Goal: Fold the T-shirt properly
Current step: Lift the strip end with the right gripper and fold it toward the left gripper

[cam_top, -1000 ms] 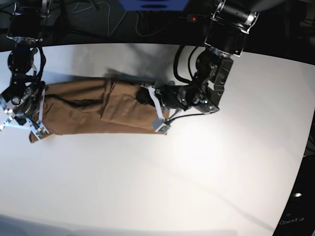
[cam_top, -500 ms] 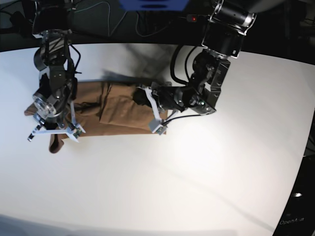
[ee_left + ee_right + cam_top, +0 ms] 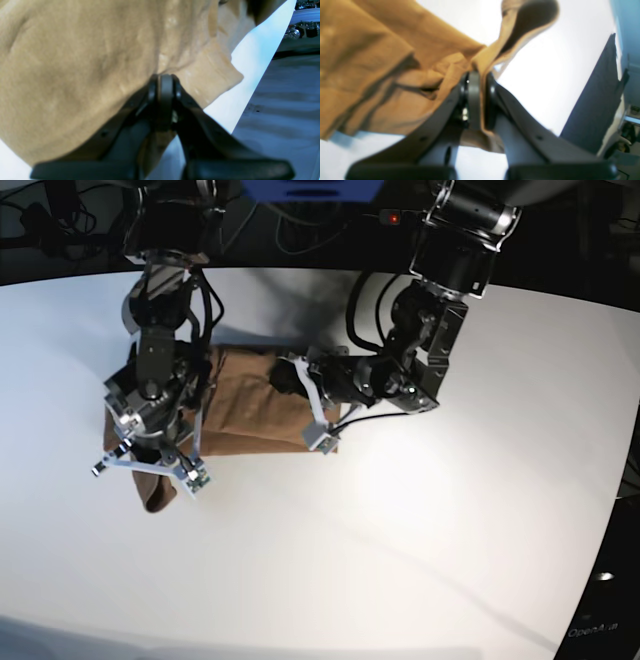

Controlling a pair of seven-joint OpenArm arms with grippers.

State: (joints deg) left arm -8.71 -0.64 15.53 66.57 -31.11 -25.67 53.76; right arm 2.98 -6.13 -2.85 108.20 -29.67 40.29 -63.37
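The tan-brown T-shirt (image 3: 245,405) lies as a narrow folded band on the white table (image 3: 420,530). At the left of the base view my right gripper (image 3: 150,470) is raised above the table and shut on the shirt's left end, and a flap of cloth (image 3: 155,495) hangs below it. The right wrist view shows that gripper (image 3: 476,77) pinching a bunched fold of the T-shirt (image 3: 370,62). My left gripper (image 3: 305,402) lies low at the shirt's right end, shut on the edge. Close up, that gripper (image 3: 163,80) bites the T-shirt (image 3: 75,62) near a hemmed corner.
Dark cables and equipment (image 3: 300,220) run behind the table's curved back edge. The table's right edge (image 3: 620,480) curves down to a dark floor. Bare white tabletop stretches in front of the shirt and to its right.
My right arm has carried the shirt's left end to the right, over the rest of the shirt, which now looks shorter. The left gripper has stayed in place.
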